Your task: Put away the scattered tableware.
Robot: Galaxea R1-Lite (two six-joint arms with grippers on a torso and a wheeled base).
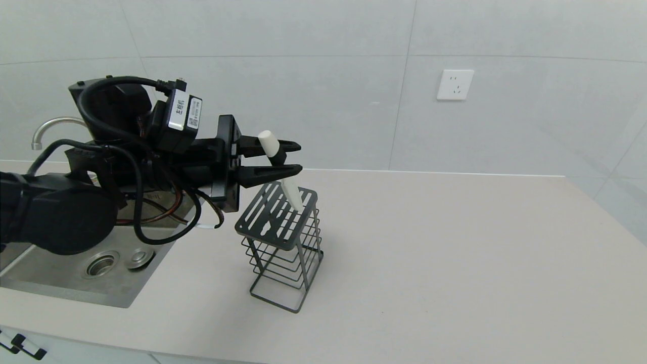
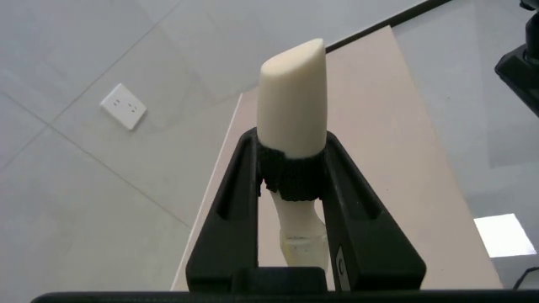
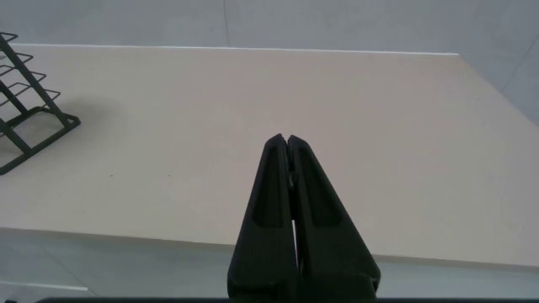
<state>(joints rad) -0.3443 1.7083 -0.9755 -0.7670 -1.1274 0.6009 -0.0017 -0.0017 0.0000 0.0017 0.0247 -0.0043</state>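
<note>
While the right gripper (image 3: pixel 287 143) hangs pinched together and empty just off the counter's (image 3: pixel 379 126) near edge, the job sits with the left arm. Nearest on the counter stands the wire rack (image 1: pixel 283 237), upright, w/ the sink (image 1: pixel 60 273) beside it on the robot's left. Directly above the rack's slotted top, the left gripper (image 1: pixel 298 157) comes in level from the left, fingers pointing right and clamped on the knife (image 1: pixel 268 143) at its black collar, btwn white handle and pale blade. The knife's long axis runs nearly vertical, leaning a little: handle end up and toward the left, blade pointing down and right. The tip is still free above the slots near the top's far right corner. Judging from this, the next move is a drop along the blade's own line, approx. straight down, w/ the lean taken out so the blade doesn't bind in the slot. Farther back, a faucet (image 1: pixel 50 126) and a wall socket (image 1: pixel 455 84).
</note>
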